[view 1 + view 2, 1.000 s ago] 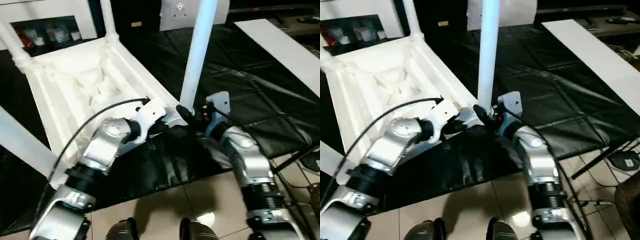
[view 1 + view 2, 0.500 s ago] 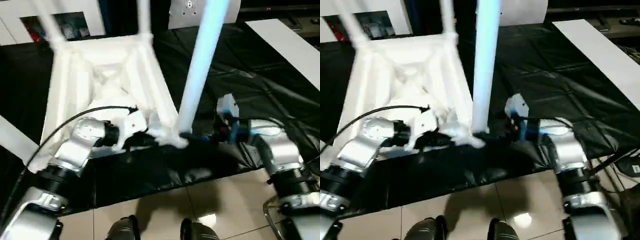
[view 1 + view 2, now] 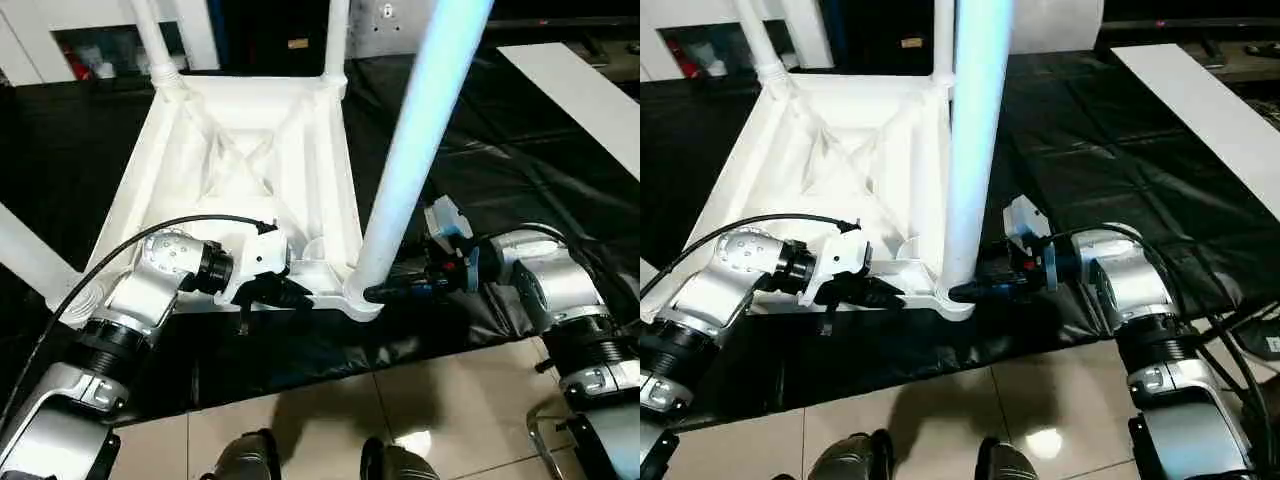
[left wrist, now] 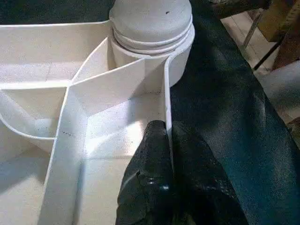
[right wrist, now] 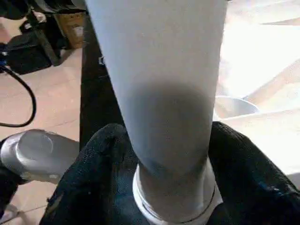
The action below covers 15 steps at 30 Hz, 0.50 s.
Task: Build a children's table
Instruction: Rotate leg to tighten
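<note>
1. Head views: the table top lies underside up on a black sheet spread over a raised worktable; its ribs show, and legs stand in its corner sockets; two far legs rise at the back corners; another leg slants off at the left edge.
2. The near leg stands upright in the near right corner socket; the right gripper reaches in level from the right, fingers at the base of this leg, just above the socket.
3. The left gripper lies level along the near edge of the top, left of that socket; a black cable loops over the left forearm.
4. Left wrist view: the left gripper's fingers are pinched tight on the thin rim wall of the top, one finger each side; the socket with the leg's ringed end sits just beyond.
5. Right wrist view: the right gripper's fingers stand part open, one on each side of the leg's base, against it or very close; whether they press on it I cannot tell.
</note>
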### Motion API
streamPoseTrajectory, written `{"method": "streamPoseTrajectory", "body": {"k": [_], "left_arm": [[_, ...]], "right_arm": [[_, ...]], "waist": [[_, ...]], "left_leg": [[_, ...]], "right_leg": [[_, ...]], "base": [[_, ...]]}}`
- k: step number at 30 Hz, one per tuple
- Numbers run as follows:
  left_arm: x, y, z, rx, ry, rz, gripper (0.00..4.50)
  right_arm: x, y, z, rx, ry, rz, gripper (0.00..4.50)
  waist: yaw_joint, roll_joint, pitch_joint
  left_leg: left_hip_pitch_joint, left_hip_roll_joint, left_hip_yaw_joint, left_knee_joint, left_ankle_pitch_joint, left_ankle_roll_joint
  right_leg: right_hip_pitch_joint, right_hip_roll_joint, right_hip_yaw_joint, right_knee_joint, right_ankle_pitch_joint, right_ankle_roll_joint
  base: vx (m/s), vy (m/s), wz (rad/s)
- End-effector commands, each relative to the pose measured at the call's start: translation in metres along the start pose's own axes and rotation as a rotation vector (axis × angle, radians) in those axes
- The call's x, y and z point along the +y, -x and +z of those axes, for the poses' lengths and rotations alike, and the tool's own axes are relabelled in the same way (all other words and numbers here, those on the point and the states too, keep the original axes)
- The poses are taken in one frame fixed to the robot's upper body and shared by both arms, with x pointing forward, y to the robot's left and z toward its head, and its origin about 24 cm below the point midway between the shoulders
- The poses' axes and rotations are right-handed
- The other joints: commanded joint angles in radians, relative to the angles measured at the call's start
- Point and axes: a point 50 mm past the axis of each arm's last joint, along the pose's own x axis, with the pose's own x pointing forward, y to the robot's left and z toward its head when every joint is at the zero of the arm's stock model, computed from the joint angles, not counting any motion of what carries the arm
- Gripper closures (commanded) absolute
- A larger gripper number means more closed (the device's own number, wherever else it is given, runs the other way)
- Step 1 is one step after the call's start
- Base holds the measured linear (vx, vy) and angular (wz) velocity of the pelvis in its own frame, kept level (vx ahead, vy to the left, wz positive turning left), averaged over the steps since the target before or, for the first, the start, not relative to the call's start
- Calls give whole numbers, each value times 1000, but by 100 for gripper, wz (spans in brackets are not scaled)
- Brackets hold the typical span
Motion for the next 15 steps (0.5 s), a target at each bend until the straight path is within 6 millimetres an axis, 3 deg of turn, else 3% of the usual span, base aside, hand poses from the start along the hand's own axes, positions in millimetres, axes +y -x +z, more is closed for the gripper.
{"method": "streamPoseTrajectory", "body": {"k": [1, 9, 15], "left_arm": [[3, -2, 13, -14, -67, -36, 450], [4, -1, 11, -14, -65, -28, 450], [7, -7, 17, -71, -18, 93, 450]], "right_arm": [[1, -2, 2, 5, 10, 41, 202], [3, -3, 1, -2, 2, 66, 251], [12, -15, -5, -64, -53, -3, 257]], "waist": [[-8, -8, -85], [-6, -9, -81], [-2, -8, -82]], "left_leg": [[46, 71, -28, -60, -172, 102], [47, 72, -31, -64, -205, 83], [45, 73, -30, -64, -186, 87]], "right_leg": [[48, -70, 42, -47, -211, -264], [47, -72, 42, -53, -274, -250], [46, -69, 42, -49, -235, -254]], "base": [[0, 0, 0], [0, 0, 0], [0, 0, 0]]}}
